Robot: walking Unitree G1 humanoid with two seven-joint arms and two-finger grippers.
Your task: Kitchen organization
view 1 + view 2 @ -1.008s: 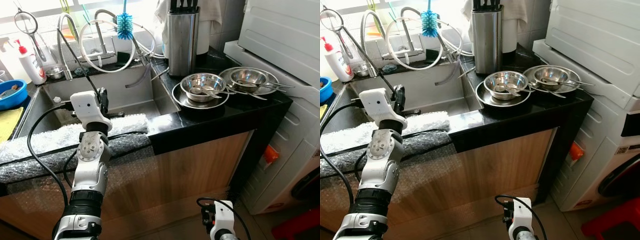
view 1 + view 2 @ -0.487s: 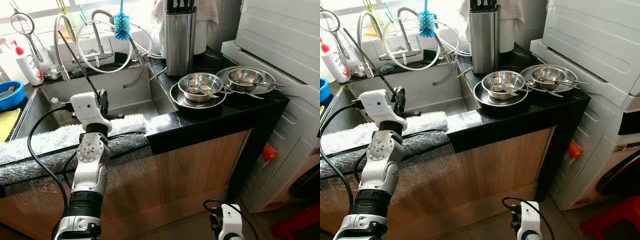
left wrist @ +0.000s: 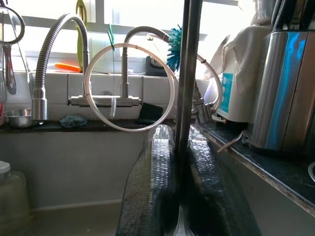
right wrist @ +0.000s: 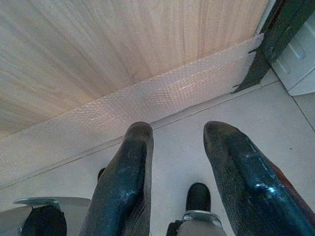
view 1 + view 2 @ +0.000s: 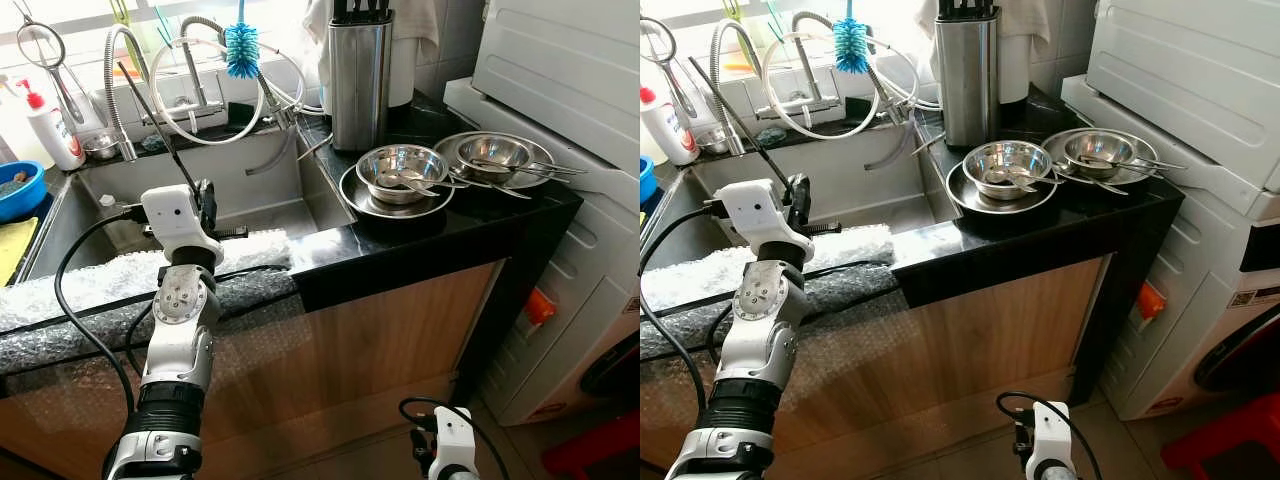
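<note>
While clamped shut on a thin metal rod point(image 3: 187, 78), the left gripper point(image 3: 178, 167) hovers over the sink point(image 5: 250, 180) | right gripper point(image 4: 182, 162) hangs spread, empty, near the floor point(image 4: 197, 128); steel bowls point(image 5: 405, 168) sit on the black tabletop point(image 5: 460, 215)

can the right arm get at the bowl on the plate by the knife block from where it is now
Probably not yet. The right gripper hangs low by the floor in front of the wooden cabinet, open and empty, while the bowl sits on the black counter, so the arm must rise first.
</note>
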